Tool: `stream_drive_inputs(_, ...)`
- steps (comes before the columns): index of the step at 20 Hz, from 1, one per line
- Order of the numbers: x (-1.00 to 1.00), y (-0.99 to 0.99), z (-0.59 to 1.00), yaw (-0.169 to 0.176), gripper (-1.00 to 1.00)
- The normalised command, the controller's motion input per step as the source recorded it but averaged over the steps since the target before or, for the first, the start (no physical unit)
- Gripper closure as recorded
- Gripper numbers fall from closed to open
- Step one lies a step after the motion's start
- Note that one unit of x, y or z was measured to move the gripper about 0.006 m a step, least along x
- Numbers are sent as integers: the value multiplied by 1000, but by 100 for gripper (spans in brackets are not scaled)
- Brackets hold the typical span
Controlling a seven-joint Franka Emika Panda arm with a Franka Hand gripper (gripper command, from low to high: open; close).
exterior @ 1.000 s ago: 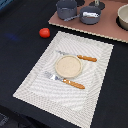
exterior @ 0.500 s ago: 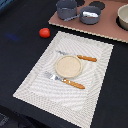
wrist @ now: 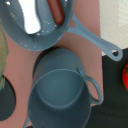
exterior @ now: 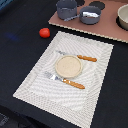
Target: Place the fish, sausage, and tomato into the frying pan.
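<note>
In the wrist view the blue-grey frying pan (wrist: 20,42) holds the white fish (wrist: 31,20) and the reddish-brown sausage (wrist: 55,11) side by side; its thin handle (wrist: 95,42) points away from them. The red tomato (wrist: 125,77) shows at the picture's edge on the dark table. In the exterior view the tomato (exterior: 44,32) lies on the dark table beside the placemat, apart from the frying pan (exterior: 90,15) on the brown board. The gripper shows in neither view.
A taller dark grey pot (exterior: 66,8) (wrist: 60,95) stands next to the pan on the brown board (exterior: 107,30). A beige bowl (exterior: 123,17) sits at the exterior view's right. A striped placemat (exterior: 35,82) carries a tan plate (exterior: 67,66), a knife (exterior: 87,58) and a fork (exterior: 74,83).
</note>
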Motion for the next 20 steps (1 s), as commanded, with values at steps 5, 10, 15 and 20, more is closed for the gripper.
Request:
stream_drive_inputs(5,-594,-714,0,0,-100)
stream_drive_inputs(10,-611,-697,0,0,-100)
stream_drive_inputs(15,-634,-685,-16,0,-100)
stream_drive_inputs(20,-651,-677,-71,0,-100)
